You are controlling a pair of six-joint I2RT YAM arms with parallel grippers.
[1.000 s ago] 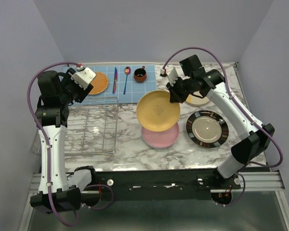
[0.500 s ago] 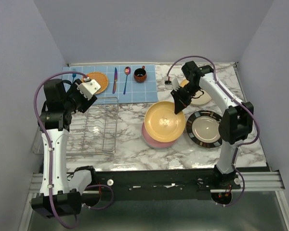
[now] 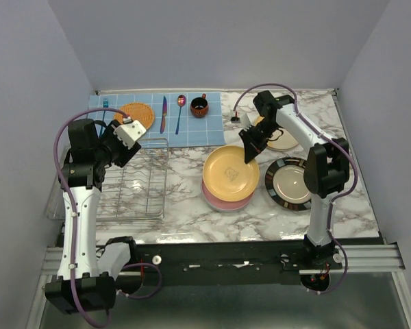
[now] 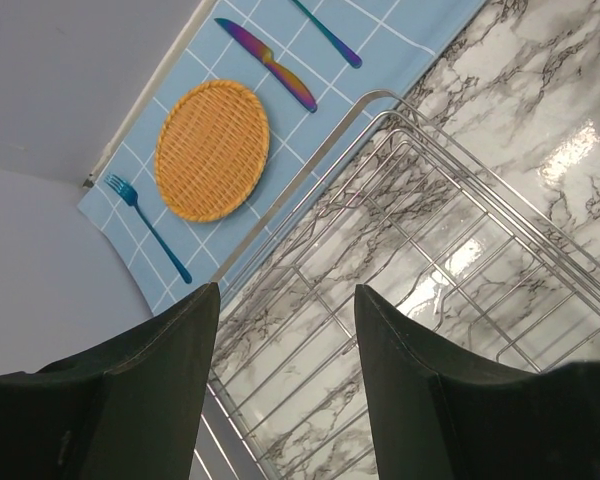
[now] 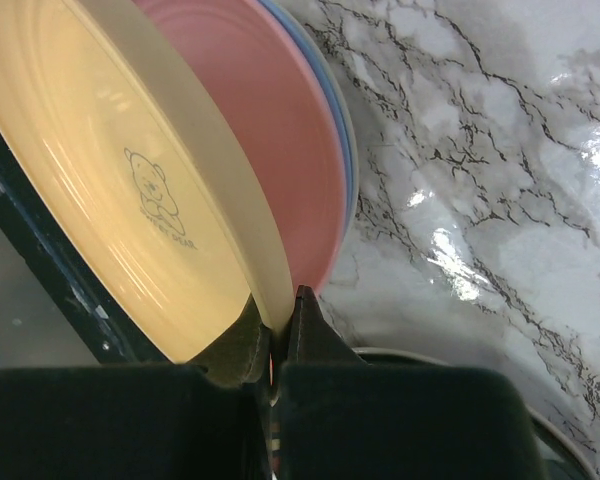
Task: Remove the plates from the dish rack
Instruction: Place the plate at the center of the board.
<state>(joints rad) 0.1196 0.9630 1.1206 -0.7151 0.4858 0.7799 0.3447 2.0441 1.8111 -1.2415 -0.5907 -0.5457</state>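
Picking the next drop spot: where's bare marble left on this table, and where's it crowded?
Free: strip between silver wire dish rack and yellow-orange round plate over the pink plate; near edge in front of both; far right corner. Crowded: blue checked placemat; black-rimmed beige plate hard beside the stack.

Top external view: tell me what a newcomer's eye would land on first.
The yellow-orange plate at the table's centre, held over a pink plate, with the right claw shut on its far-right rim. Next, the dish rack at the left, holding no plates, with the left claw hanging open above it. A black-rimmed plate lies flat on the right.
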